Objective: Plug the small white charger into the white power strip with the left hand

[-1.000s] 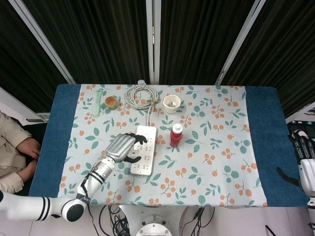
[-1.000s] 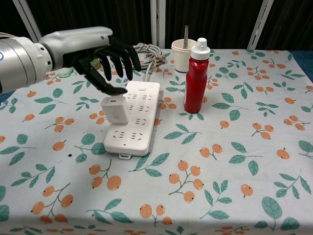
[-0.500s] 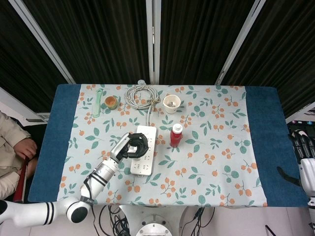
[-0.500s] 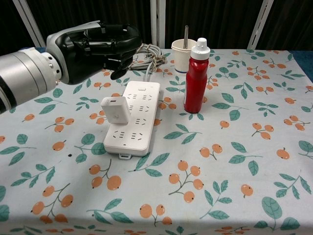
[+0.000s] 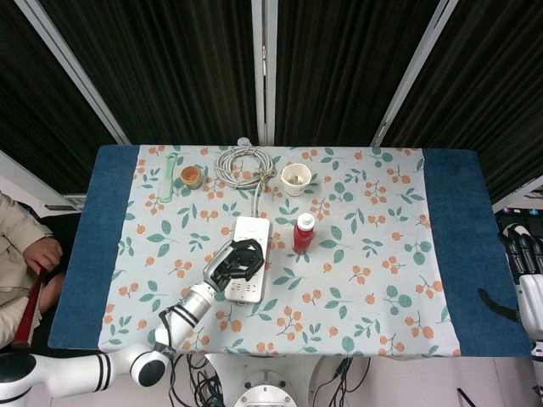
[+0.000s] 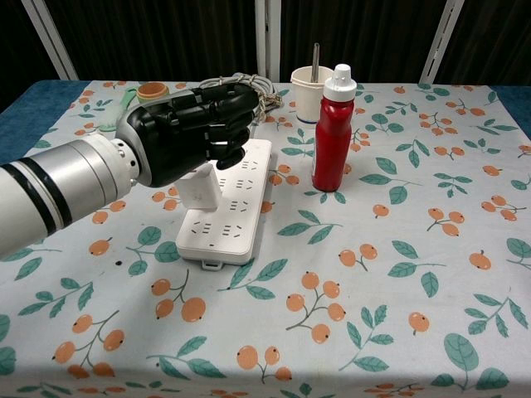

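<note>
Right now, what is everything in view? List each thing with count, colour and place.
power strip: one, white, flat on the cloth left of centre.
small white charger: one, white, standing on the strip's left edge under the left hand.
cable: one coil, grey-white, at the far edge behind the strip.
bottle: one, red with white cap, upright right of the strip.
paper cup: one, white, behind the bottle.
small cup: one, orange-brown, far left.
green utensil: one, pale green, left of the small cup.
tablecloth: one, floral over blue.
person: one, beige sleeves, left edge.
left hand: black, fingers curled over the charger.
right hand: black, beyond the table's right edge.
</note>
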`<state>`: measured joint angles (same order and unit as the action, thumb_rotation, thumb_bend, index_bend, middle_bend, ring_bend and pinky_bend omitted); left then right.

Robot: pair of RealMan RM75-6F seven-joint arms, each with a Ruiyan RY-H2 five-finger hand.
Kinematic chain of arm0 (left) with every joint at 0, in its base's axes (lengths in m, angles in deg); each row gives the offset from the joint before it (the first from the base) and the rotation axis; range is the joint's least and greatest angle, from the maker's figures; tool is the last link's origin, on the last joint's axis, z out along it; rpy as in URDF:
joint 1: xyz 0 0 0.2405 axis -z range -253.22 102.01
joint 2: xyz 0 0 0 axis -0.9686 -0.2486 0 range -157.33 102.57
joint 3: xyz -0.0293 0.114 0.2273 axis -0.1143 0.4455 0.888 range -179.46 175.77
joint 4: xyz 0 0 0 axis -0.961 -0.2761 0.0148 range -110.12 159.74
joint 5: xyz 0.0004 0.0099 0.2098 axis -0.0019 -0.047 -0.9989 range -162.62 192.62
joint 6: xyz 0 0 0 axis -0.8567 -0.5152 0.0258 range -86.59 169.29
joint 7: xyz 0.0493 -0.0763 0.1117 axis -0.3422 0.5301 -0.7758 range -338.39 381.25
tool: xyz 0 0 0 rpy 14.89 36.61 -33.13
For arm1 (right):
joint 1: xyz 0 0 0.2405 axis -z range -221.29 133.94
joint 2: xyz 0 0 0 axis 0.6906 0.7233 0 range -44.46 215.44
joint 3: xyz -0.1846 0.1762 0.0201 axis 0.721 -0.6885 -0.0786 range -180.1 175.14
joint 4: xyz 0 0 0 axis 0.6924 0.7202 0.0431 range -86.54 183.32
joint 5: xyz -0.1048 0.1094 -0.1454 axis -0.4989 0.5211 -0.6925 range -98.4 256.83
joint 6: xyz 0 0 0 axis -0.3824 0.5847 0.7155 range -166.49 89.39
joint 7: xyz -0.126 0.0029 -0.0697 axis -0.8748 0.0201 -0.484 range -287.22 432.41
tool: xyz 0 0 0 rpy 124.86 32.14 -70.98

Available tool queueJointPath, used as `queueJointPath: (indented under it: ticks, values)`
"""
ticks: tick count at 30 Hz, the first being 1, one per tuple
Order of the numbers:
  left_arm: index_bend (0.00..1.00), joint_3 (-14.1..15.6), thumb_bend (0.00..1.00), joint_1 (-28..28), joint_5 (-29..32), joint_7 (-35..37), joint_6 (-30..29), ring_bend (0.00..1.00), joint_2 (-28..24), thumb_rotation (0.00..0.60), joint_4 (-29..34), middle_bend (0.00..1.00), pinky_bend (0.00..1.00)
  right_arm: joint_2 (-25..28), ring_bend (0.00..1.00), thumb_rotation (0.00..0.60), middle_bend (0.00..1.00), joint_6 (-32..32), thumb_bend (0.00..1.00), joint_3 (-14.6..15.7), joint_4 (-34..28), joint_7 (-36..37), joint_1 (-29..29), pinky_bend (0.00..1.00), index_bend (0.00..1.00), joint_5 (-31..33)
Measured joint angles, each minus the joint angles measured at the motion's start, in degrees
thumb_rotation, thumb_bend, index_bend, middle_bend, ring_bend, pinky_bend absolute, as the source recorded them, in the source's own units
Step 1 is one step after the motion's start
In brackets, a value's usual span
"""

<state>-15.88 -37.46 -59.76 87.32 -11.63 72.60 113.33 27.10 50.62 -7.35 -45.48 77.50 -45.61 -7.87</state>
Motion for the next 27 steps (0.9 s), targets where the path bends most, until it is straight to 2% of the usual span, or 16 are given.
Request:
queueJointPath:
  ticks: [27]
  values:
    - [0.72,1.2,0.48,-1.1,-2.0,2.8,2.6,0.7,2.2,0.6,-3.9,0.77,0.79,-0.1,0.0,0.6,0.02,-0.1,0.13,0.2,-0.6,-0.9,0.1,0.0,0.0,0.1]
